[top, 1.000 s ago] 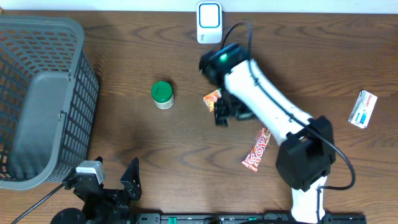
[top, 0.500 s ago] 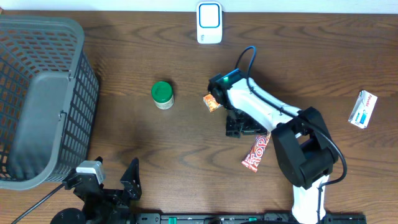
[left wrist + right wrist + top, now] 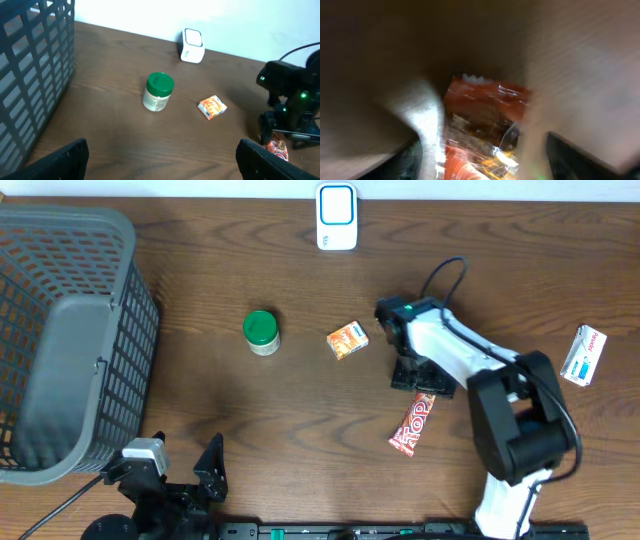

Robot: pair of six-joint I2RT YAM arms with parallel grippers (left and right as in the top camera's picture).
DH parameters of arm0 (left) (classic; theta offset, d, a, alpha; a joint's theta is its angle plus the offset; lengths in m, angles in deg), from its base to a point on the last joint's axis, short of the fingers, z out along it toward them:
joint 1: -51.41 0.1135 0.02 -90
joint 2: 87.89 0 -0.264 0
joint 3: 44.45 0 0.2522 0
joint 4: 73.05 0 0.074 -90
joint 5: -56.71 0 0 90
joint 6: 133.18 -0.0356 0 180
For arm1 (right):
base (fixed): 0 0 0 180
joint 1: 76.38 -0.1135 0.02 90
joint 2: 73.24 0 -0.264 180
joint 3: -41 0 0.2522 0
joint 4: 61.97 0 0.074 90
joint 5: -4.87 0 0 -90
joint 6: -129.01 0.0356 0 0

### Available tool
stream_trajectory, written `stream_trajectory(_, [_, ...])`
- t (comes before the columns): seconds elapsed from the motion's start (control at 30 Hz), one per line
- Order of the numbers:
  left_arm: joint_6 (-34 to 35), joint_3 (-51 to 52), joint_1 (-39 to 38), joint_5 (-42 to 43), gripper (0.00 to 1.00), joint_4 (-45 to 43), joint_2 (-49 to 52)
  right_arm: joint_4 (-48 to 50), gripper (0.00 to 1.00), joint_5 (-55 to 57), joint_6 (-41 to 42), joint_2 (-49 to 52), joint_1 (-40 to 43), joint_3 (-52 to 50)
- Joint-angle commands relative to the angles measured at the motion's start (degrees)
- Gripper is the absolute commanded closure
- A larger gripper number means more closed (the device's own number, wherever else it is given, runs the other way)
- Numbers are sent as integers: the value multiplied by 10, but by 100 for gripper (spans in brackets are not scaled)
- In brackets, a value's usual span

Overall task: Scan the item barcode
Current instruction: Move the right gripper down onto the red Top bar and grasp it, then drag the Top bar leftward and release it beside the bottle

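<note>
A red candy bar (image 3: 411, 426) lies on the table right of centre. My right gripper (image 3: 418, 378) hangs over its upper end. In the blurred right wrist view the red wrapper (image 3: 480, 115) fills the space between the two dark fingers, and my right gripper (image 3: 487, 160) is open around it with gaps on both sides. The white scanner (image 3: 336, 216) stands at the back edge. My left gripper (image 3: 162, 165) is open and empty at the front left, far from the items.
A green-lidded jar (image 3: 261, 332) and a small orange packet (image 3: 347, 340) sit mid-table. A white box (image 3: 584, 355) lies at the far right. A grey mesh basket (image 3: 60, 330) fills the left side. The right arm's cable loops above the wrist.
My right arm has swung right, from the orange packet to the candy bar's upper end, and its jaws have narrowed. The packet now lies uncovered. The left arm has not moved.
</note>
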Motion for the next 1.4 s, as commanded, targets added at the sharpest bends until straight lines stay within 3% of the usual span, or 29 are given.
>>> stream_trajectory(0.0, [-1, 1, -3, 7, 6, -2, 0, 77, 59, -83, -48, 43, 11, -61])
stream_trajectory(0.1, [-1, 1, -3, 7, 6, -2, 0, 109, 82, -83, -68, 43, 10, -64])
stream_trajectory(0.23, [-1, 1, -3, 7, 6, -2, 0, 136, 99, -101, -75, 42, 10, -60])
stream_trajectory(0.4, [-1, 1, -3, 7, 6, -2, 0, 177, 99, -232, -178, 5, 10, -31])
stream_trajectory(0.57, [-1, 1, -3, 7, 6, -2, 0, 262, 99, -454, -356, -98, 14, -19])
stream_trajectory(0.73, [-1, 1, -3, 7, 6, -2, 0, 383, 99, -586, -412, -170, 15, -19])
stream_trajectory(0.87, [-1, 1, -3, 7, 6, -2, 0, 483, 99, -730, -501, -156, 16, -24])
stream_trajectory(0.97, [-1, 1, -3, 7, 6, -2, 0, 511, 99, -738, -506, -127, 16, -27])
stream_trajectory(1.03, [-1, 1, -3, 7, 6, -2, 0, 588, 99, -817, -516, -88, 16, -30])
stream_trajectory(1.1, [-1, 1, -3, 7, 6, -2, 0, 805, 99, -993, -492, -10, 13, -30])
stream_trajectory(1.17, [-1, 1, -3, 7, 6, -2, 0, 899, 99, -1032, -442, 30, 13, -30])
stream_trajectory(1.37, [-1, 1, -3, 7, 6, -2, 0, 972, 99, -1024, -425, 110, 22, -30])
